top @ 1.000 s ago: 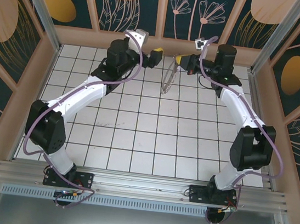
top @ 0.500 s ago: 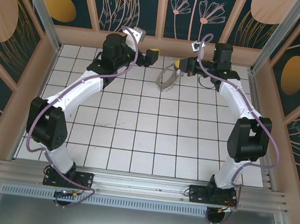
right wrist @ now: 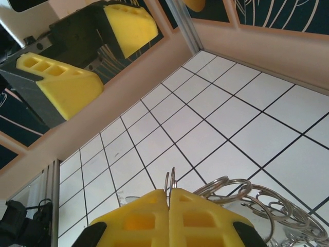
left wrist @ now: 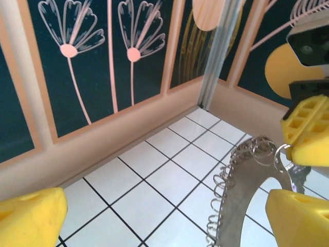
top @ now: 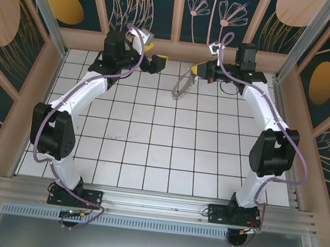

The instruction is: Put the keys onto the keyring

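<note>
Moved: left claw has backed off slightly to the left in the top view, away from the keyring; right claw has shifted slightly left and the ring has swung with it.
Keyring place: upper middle of the top view, dangling tilted off the right claw over the tile floor; lower right of the left wrist view.
Key: cannot pick it out.
Step (judged): lining the left claw up again on the ring's small loops.
Do it well: keep the right pinch firm, let the swing settle, come in slowly, don't knock the ring.
Right claw: pressed together, pinching a small silver split ring on the keyring's edge.
Left claw: spread wide, holding nothing.
</note>
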Tool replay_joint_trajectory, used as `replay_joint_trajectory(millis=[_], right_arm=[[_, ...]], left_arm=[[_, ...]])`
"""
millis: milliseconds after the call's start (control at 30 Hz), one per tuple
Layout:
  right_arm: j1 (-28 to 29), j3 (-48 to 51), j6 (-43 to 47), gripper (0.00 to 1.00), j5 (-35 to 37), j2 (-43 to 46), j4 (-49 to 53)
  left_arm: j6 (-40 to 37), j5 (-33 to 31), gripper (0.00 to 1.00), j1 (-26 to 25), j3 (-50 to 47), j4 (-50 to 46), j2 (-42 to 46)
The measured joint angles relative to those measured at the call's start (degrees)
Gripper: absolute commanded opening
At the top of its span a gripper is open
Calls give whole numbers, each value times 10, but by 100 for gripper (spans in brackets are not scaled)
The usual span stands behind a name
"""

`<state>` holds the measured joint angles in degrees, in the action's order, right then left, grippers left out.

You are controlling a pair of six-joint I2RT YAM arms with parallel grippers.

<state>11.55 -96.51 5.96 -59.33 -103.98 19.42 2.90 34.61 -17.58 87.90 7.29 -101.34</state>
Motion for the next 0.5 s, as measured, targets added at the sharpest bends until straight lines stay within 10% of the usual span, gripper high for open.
replay_joint_trajectory(millis=[500], right_arm=[[3, -12, 26, 0, -37, 1, 36]], left_arm=[[-24, 229, 67, 2, 77, -60, -70]])
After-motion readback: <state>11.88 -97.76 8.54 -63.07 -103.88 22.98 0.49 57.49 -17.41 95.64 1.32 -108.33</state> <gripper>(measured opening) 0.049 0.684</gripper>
